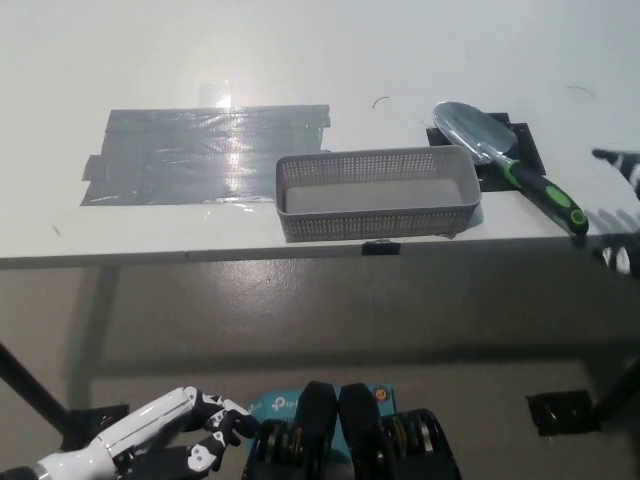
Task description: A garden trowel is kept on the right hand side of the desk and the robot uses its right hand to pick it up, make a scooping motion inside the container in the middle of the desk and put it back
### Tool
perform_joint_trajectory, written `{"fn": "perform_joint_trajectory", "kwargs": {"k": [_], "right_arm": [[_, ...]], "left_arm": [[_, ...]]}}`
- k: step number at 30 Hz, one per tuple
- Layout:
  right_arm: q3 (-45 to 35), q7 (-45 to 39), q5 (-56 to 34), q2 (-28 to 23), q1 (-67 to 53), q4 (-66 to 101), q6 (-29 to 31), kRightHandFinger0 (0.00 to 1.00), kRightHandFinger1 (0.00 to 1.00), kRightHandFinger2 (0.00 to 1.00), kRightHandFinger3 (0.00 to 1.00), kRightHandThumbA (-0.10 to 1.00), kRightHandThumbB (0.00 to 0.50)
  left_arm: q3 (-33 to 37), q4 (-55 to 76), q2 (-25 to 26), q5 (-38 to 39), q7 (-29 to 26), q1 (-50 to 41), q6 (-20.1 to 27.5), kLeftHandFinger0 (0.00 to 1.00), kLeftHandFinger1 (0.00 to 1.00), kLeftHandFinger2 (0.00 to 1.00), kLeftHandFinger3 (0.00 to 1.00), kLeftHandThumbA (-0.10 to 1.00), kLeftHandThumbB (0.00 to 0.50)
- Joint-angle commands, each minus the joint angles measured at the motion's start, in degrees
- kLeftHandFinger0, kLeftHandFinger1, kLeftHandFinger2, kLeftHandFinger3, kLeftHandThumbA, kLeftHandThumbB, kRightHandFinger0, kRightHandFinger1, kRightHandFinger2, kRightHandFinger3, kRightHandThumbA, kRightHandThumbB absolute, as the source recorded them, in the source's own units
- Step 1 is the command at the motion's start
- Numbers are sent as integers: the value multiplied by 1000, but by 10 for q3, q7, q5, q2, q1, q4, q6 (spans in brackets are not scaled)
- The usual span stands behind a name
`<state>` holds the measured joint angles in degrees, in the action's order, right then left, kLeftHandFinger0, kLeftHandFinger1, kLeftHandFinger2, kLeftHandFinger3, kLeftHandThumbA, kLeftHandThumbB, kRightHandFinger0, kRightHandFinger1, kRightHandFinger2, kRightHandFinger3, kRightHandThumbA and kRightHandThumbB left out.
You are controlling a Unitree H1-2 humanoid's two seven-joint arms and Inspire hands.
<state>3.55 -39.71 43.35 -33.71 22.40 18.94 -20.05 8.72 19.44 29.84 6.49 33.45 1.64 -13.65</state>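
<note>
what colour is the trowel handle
The trowel handle is black with green at both ends; the head view shows it best.

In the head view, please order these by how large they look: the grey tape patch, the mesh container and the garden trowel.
1. grey tape patch, the widest area
2. mesh container
3. garden trowel, the smallest
All three lie on the same desk, so nearness to the camera hardly affects this order.

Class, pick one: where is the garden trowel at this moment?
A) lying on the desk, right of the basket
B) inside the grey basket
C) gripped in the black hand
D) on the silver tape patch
A: the trowel lies flat on the desk just right of the basket.
</note>
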Motion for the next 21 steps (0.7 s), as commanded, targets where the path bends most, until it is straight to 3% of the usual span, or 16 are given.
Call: {"fn": "perform_joint_trajectory", "kwargs": {"k": [1,3,5,10,13,18,19,21], "right_arm": [[-74,80,-80,46,-130,136,6,1000,1000,1000,1000,641,362],[-74,94,-71,59,-154,137,23,1000,1000,1000,1000,606,356],[-67,134,-63,97,-222,131,55,1000,1000,1000,1000,499,324],[-56,191,-58,142,-291,90,111,1000,1000,1000,1000,433,264],[-61,210,-79,171,-303,57,120,1000,1000,1000,1000,383,249],[-67,187,-134,168,-294,21,122,1000,1000,1000,1000,277,244],[-72,191,-154,171,-291,14,129,1000,1000,1000,1000,210,233],[-77,187,-183,173,-286,6,132,1000,1000,1000,1000,179,213]], "left_arm": [[-9,7,18,4,4,-2,27,736,725,697,716,1000,468],[-8,2,14,3,2,0,30,736,726,701,717,1000,468],[-11,3,9,11,-1,-4,26,738,729,702,714,1000,471],[-16,2,-1,12,-10,-19,21,797,756,714,702,1000,494],[-16,-7,-7,7,-13,-15,34,796,758,726,717,1000,478],[-28,-3,-12,5,-22,-23,31,797,750,735,728,1000,473],[-34,4,-15,7,-28,-29,13,822,765,749,729,1000,488],[-38,3,-15,6,-28,-31,17,822,769,769,751,1000,472]]}}
